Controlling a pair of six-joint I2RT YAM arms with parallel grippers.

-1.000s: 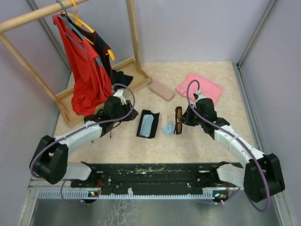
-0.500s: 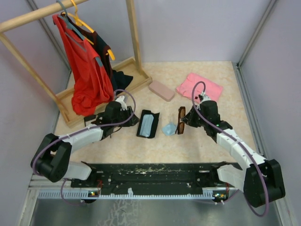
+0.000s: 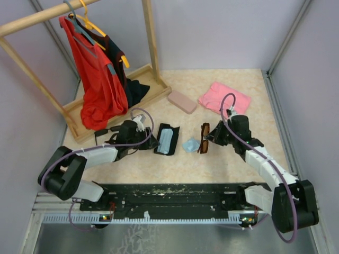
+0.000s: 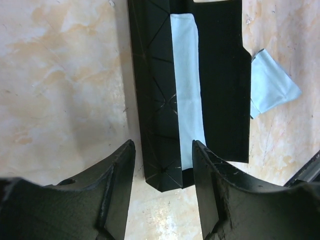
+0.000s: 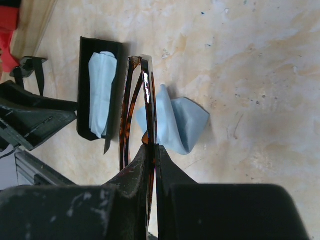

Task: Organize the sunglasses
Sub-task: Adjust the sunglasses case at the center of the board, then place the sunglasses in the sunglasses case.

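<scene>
My right gripper (image 5: 154, 146) is shut on the reddish-brown sunglasses (image 5: 145, 95), folded and held on edge just above the table (image 3: 132, 159). In the top view this pair (image 3: 204, 137) hangs right of the open black case (image 3: 167, 139), which has a light blue cloth (image 4: 187, 90) lying inside. My left gripper (image 4: 162, 162) is open, its two fingers either side of the near end of the case (image 4: 155, 100) with gaps on both sides. A black-framed pair (image 3: 102, 133) appears to lie behind the left arm, near the rack base.
A loose blue cloth (image 3: 189, 144) lies between case and held glasses. The pink case (image 3: 181, 101) and a pink cloth (image 3: 224, 98) sit further back. A wooden clothes rack (image 3: 143, 79) with a red top (image 3: 98, 84) fills the back left.
My left gripper has slid right up to the black case and its jaws have widened. My right gripper has carried the reddish-brown sunglasses slightly nearer the front edge.
</scene>
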